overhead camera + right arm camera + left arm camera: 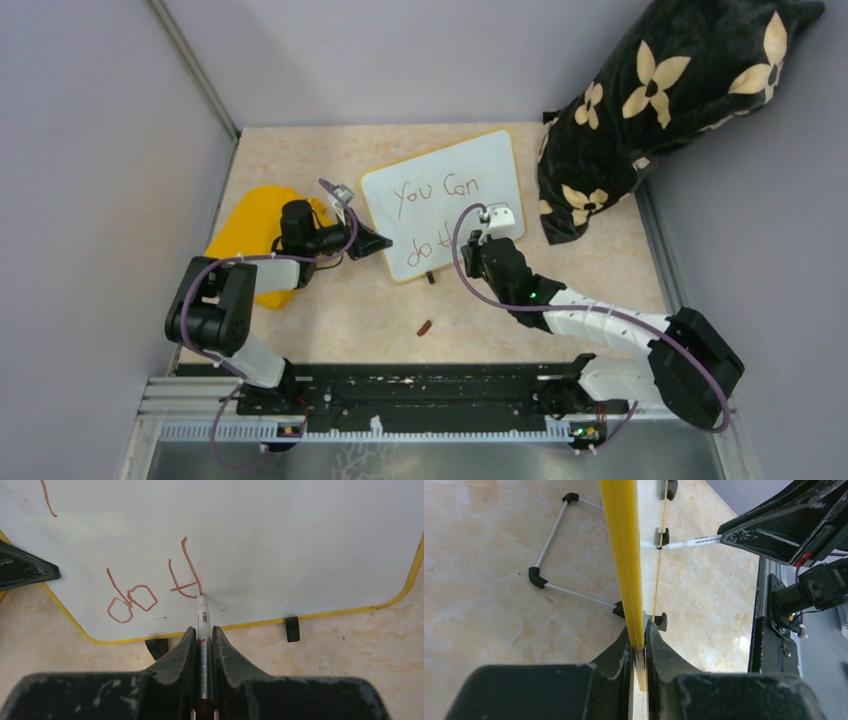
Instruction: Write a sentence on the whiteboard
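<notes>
The flat white rectangular whiteboard point(490, 160) has rounded corners, a thin yellow rim and two small black feet on its near edge. It stands mid-table on the beige marbled tabletop point(600, 270), between a yellow cloth point(250, 225) and a black cushion with cream flowers point(660, 100). Its long axis runs left to right, with the right end slightly farther away. The written face is turned toward the arms, and the footed edge is nearest them.

The thin reddish-brown handwritten sentence point(436, 192) reads "You Can" on the upper line. The lower line shows "do" and a crossed upright stroke.

The left gripper point(639, 630) is clamped on the board's left rim. A wire prop point(555, 555) shows behind the board.

The right gripper point(202, 632) grasps a slim white marker point(202, 616). The marker's tip touches the board at the foot of the last stroke.

A small reddish-brown cap point(424, 327) lies on the table, nearer the arm bases
</notes>
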Controlling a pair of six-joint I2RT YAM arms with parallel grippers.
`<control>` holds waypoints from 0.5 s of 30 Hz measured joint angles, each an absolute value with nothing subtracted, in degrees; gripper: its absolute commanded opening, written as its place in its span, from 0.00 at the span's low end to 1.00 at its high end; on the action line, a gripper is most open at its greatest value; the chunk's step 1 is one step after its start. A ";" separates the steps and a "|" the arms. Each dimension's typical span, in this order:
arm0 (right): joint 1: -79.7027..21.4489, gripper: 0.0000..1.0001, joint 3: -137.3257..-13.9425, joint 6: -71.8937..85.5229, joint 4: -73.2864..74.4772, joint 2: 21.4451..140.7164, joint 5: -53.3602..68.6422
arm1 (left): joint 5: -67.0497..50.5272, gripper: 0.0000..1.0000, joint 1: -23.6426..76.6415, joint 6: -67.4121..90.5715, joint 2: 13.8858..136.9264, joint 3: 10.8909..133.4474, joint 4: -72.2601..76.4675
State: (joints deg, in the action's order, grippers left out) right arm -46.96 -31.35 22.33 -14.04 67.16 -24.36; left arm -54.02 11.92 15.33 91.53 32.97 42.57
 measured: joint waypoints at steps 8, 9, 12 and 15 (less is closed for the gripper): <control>-46.96 0.00 -30.72 22.39 -13.43 67.11 -24.12 | -54.00 0.00 11.99 15.25 91.48 32.99 42.48; -46.96 0.00 -30.74 22.37 -13.43 67.13 -24.12 | -54.00 0.00 11.99 15.20 91.48 32.99 42.48; -46.96 0.00 -30.81 22.31 -13.37 67.13 -24.14 | -54.00 0.00 12.01 15.16 91.48 33.04 42.46; -46.96 0.00 -31.05 22.13 -13.08 67.13 -24.14 | -54.00 0.00 12.03 15.14 91.48 33.08 42.39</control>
